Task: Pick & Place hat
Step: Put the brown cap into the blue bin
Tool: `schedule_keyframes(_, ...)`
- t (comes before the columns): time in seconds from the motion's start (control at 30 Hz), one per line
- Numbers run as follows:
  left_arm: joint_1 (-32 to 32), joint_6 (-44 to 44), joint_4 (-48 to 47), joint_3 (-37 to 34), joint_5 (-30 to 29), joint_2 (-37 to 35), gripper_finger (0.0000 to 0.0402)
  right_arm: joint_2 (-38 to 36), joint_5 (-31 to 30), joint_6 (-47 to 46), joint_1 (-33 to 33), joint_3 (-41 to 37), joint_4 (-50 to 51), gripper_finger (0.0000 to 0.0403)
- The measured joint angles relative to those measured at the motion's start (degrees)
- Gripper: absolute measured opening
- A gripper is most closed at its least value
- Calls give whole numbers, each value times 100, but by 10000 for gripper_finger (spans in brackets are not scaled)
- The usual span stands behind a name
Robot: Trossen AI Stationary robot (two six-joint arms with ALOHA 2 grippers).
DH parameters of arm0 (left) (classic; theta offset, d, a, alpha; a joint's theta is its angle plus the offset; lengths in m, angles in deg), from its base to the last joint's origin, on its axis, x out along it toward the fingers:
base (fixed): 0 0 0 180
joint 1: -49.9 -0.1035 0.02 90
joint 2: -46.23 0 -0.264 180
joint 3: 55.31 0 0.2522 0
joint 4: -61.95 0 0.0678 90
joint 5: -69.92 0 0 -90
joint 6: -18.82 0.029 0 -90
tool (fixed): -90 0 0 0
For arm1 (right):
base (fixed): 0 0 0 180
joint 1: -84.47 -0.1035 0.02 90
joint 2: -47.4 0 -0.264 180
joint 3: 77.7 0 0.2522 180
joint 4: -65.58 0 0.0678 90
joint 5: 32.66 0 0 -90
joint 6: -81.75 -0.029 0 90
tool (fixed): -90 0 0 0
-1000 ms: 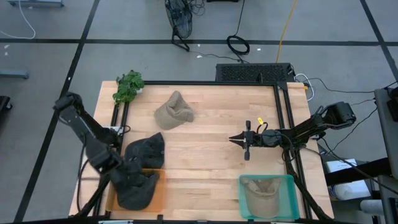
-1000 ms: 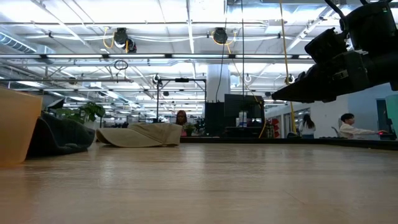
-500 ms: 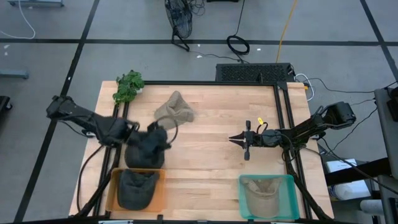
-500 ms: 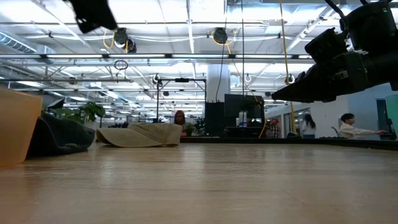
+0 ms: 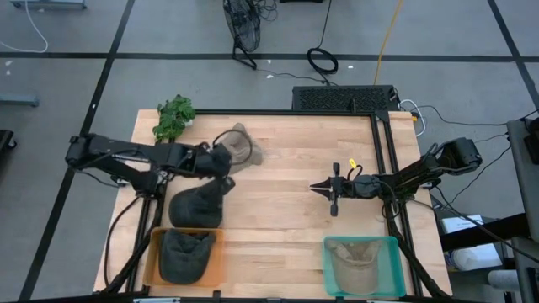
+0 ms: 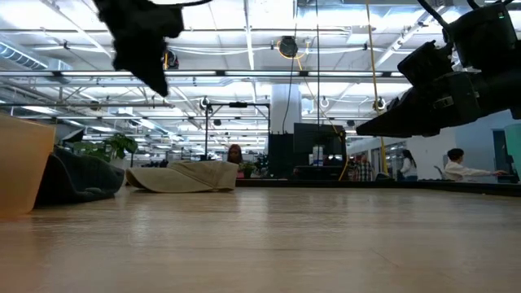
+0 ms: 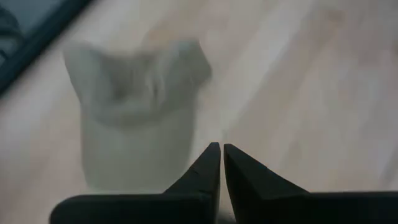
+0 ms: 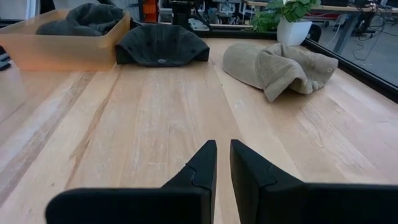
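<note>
My left gripper (image 5: pixel 221 160) hangs with its jaws pinched nearly together and nothing between them, poised over the beige hat (image 7: pixel 134 109), which lies at about eleven o'clock on the table (image 5: pixel 286 240). That hat is crumpled khaki cloth, soft and light I'd judge, so it will sag; I'd take it at a raised fold of the crown. At its seven o'clock lies a dark hat (image 5: pixel 196 204), with another in the orange bin (image 5: pixel 150 257). My right gripper (image 5: pixel 316 188), also narrow and empty, waits toward three o'clock.
</note>
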Motion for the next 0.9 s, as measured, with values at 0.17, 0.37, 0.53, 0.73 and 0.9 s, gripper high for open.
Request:
schedule_keyframes(0.17,-562,1238,1570,0,-53,112,30,0,1,7,0,0,-14,22)
schedule_keyframes(0.37,-1038,2395,1982,7,-80,118,31,0,-242,11,0,-1,-5,22)
schedule_keyframes(0.53,-1349,3053,962,4,-492,209,31,0,-269,65,46,0,69,22)
schedule_keyframes(0.73,-1524,3888,875,17,347,579,45,0,-267,15,146,-2,13,23)
schedule_keyframes(0.9,-1513,4300,515,0,214,1116,111,0,-264,-83,146,0,-57,23)
